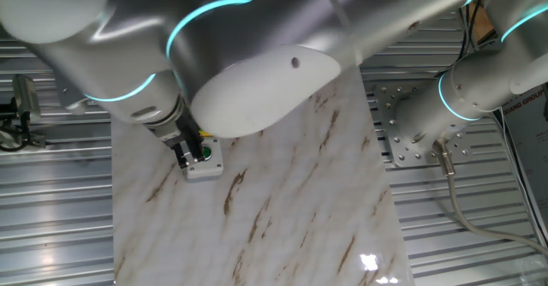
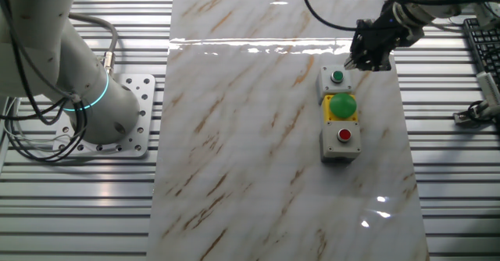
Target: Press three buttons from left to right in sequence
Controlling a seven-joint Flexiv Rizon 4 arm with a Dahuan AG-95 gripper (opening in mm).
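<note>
On the marble bench [image 2: 258, 136], the three buttons [image 2: 340, 114] stand touching in one row near one edge, leaving you no gap between the boxes. The end effector [image 2: 369, 58] hangs just beside the small green button [image 2: 337, 77]. The broad bench surface beside the row is open.

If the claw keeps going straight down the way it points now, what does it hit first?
Most likely the small green button on its grey box at the end of the row. The claw hangs just beside and above it, so depth is uncertain; it may clip the box edge.
</note>
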